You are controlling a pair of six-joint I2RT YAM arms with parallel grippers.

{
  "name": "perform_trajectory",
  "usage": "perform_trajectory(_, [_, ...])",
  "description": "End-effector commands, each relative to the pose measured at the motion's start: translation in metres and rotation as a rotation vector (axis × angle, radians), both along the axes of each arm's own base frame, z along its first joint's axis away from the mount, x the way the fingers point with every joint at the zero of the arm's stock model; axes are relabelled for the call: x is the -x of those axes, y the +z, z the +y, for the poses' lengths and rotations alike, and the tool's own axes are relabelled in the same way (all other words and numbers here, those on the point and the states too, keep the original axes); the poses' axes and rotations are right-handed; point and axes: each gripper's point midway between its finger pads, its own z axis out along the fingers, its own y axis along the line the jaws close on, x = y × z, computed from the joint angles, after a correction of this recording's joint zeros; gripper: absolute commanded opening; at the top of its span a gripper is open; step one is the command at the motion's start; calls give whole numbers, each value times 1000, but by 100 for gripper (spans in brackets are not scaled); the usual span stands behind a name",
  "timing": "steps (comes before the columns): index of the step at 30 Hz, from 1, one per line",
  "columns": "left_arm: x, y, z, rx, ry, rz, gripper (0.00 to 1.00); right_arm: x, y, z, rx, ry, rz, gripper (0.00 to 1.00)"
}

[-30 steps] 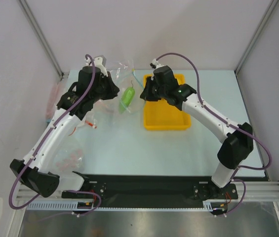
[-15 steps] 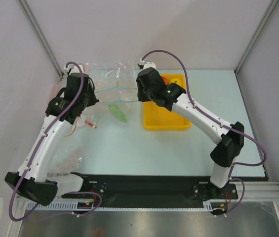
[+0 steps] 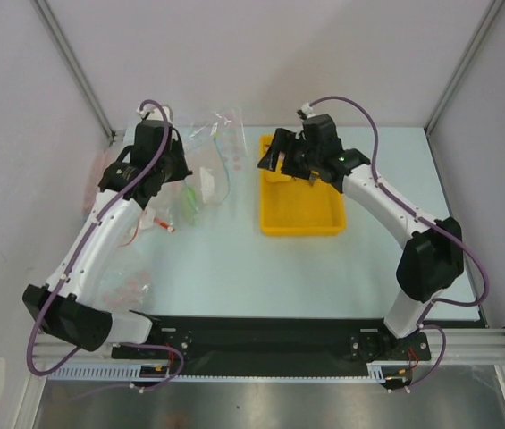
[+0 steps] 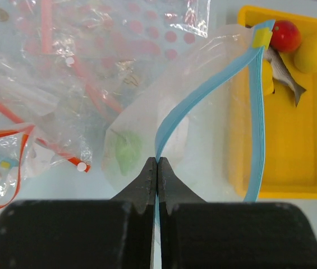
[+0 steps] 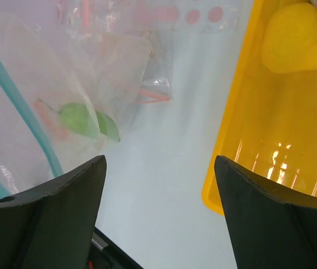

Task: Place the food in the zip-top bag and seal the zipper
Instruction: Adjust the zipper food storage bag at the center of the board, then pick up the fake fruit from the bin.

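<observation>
- The left gripper (image 4: 156,166) is clenched on the zipper (image 4: 256,112). Its two fingers are pressed together with the light-blue strip between them.
- From this pinch the zip-top bag (image 4: 203,117) spreads away over the table (image 3: 234,259). Its mouth is open: the strip divides into two lines, which meet again at a small yellow tab near the tray corner.
- In the top view, the bag (image 3: 203,188) lies between the left gripper (image 3: 176,165) and the yellow tray (image 3: 301,223).
- The green vegetable (image 4: 125,154) is inside the bag, near its left edge. It shows blurred through the plastic. The right wrist view also shows it (image 5: 82,120) behind the clear film.
- The rest of the food is in the tray (image 4: 293,157): the red fruit (image 4: 285,35), a yellow fruit (image 4: 315,51), the grey fish (image 4: 284,70), and a second yellow fruit (image 4: 266,75), partly hidden behind the strip.
- The right gripper (image 5: 158,168) is released, with its fingers wide apart and nothing between them. It hangs over the left edge of the tray (image 5: 248,129).
- Other clear bags (image 4: 63,56) with pink and red strips lie to the left of the task bag.
</observation>
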Motion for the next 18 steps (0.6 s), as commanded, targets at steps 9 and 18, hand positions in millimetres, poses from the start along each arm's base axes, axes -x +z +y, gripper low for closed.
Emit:
perform_trajectory(9, [-18, -5, -43, 83, -150, -11, 0, -59, -41, -56, 38, -253, 106, 86])
perform_trajectory(18, [-13, -6, -54, 104, -196, 14, 0, -112, -80, -51, 169, -173, -16, 98])
